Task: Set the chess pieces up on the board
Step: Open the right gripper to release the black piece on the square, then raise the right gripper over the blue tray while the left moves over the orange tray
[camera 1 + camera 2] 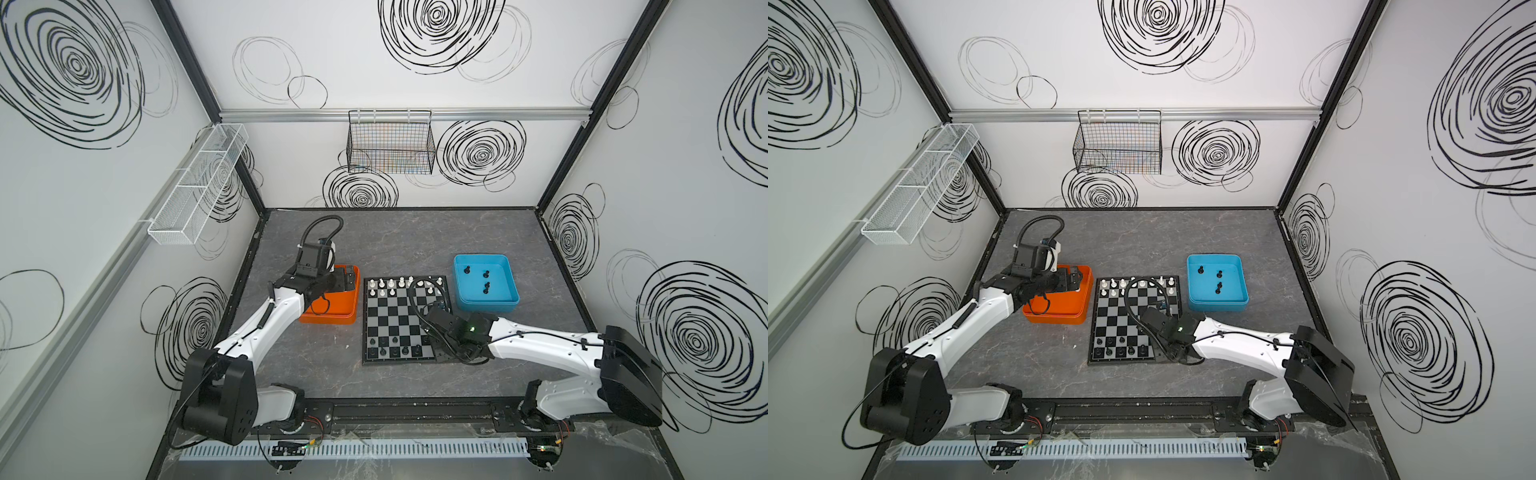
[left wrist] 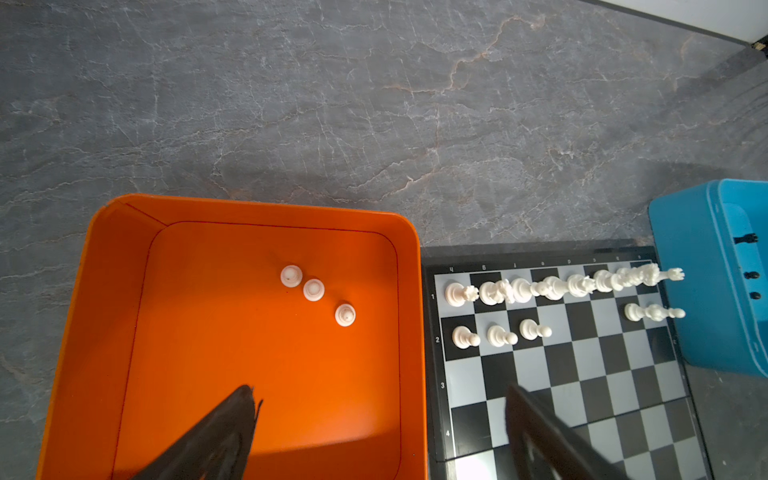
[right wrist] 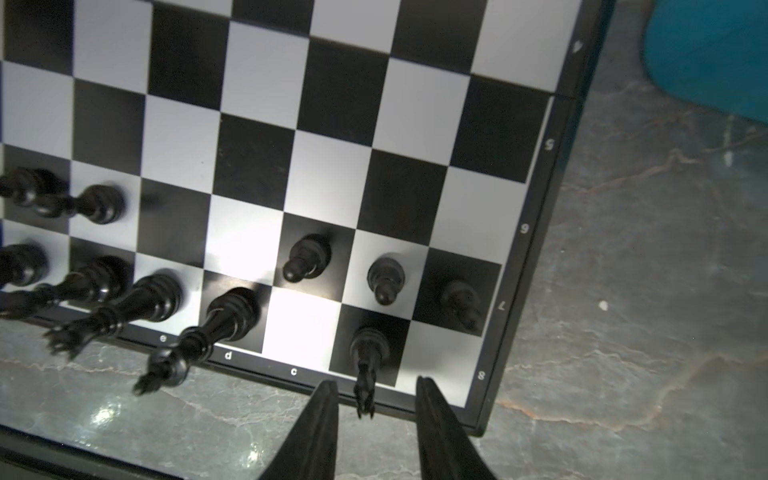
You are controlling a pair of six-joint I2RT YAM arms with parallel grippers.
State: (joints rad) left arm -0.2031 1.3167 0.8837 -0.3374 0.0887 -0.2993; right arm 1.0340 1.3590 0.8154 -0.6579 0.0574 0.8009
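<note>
The left pincer gapes wide, empty, over the orange plastic tray holding three white chess pieces. Beside it lies the black-and-silver checked board. The right pincer stands partly open astride a black chess piece on the board's near row, not gripping.

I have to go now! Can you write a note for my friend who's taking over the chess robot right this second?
Left gripper: open, empty, above the orange tray.
Right gripper: open, either side of a black piece standing on the board, near back row.
Done: white back row looks full, five white pawns, much of black's side.
Left: three white pieces in the orange tray, black pieces in the blue tray.
</note>
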